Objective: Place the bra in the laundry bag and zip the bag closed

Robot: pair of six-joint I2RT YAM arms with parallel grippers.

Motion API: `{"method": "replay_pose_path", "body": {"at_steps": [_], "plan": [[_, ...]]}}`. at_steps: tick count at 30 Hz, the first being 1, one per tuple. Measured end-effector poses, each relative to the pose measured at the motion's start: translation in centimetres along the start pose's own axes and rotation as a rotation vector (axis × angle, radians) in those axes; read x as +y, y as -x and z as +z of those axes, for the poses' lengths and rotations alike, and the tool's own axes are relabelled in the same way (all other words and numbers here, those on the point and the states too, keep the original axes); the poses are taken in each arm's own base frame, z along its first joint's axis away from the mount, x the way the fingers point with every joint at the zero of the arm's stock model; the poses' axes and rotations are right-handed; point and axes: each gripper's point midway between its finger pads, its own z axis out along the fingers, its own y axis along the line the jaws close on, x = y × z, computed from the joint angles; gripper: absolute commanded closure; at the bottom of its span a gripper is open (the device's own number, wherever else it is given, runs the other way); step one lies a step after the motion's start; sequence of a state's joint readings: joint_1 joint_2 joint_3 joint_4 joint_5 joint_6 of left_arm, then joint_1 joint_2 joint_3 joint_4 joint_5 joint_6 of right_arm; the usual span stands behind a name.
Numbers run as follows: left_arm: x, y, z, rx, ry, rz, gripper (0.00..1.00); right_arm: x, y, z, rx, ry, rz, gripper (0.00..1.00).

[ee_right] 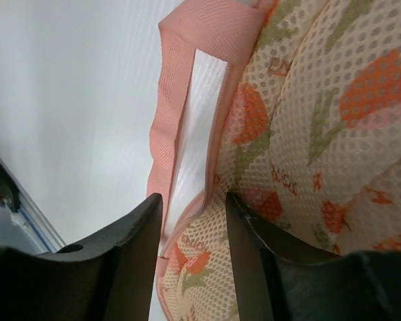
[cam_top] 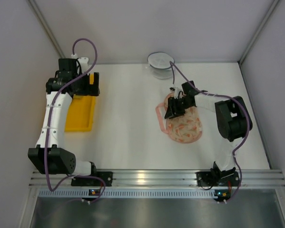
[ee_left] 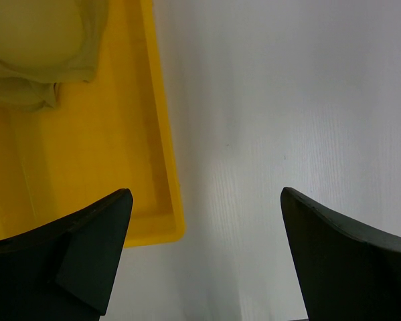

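Observation:
The mustard-yellow bra (ee_left: 33,47) lies bunched in the far end of the yellow tray (ee_left: 86,154); in the top view my left arm hides it. My left gripper (ee_left: 207,204) is open and empty, above the tray's rim and the bare table beside it; it shows in the top view (cam_top: 87,86) too. The laundry bag (cam_top: 186,126), cream mesh with orange print and pink edging, lies on the table right of centre. My right gripper (cam_top: 173,110) is at its left edge. In the right wrist view the gripper (ee_right: 195,207) is part open over the bag's (ee_right: 321,120) mesh and pink zip edging (ee_right: 173,87).
The yellow tray (cam_top: 80,114) sits at the left of the table under my left arm. A clear round bowl (cam_top: 160,64) stands at the back centre, against the rear wall. Grey walls bound the table on both sides.

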State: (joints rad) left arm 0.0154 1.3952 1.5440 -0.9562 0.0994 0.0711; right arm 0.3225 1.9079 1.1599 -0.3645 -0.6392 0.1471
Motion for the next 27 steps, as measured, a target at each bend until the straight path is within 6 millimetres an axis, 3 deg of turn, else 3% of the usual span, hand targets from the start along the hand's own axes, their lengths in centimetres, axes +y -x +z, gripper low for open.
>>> {"method": "replay_pose_path", "body": {"at_steps": [4, 8, 13, 15, 18, 23, 27], "plan": [[0.2, 0.3, -0.3, -0.003, 0.012, -0.017, 0.02, 0.1, 0.6, 0.0, 0.001, -0.052, -0.046, 0.53], [0.2, 0.5, -0.6, -0.008, 0.016, -0.036, 0.02, 0.5, 1.6, -1.5, -0.031, -0.152, -0.109, 0.50], [0.6, 0.3, -0.6, -0.002, 0.033, -0.067, 0.02, 4.9, 2.9, -2.8, -0.104, -0.247, -0.263, 0.49], [0.9, 0.3, -0.6, 0.000, 0.048, -0.083, 0.02, 7.2, 2.9, -2.0, -0.112, -0.258, -0.327, 0.51], [1.5, 0.2, -0.7, 0.000, 0.069, -0.097, 0.02, 8.6, 2.3, -0.3, -0.090, -0.277, -0.355, 0.54], [2.0, 0.2, -0.8, 0.001, 0.090, -0.107, 0.02, 5.9, 2.0, 2.0, -0.051, -0.392, -0.301, 0.57], [2.1, 0.1, -0.9, 0.004, 0.094, -0.107, 0.02, 3.8, 1.3, 2.6, -0.019, -0.467, -0.262, 0.57]]}}
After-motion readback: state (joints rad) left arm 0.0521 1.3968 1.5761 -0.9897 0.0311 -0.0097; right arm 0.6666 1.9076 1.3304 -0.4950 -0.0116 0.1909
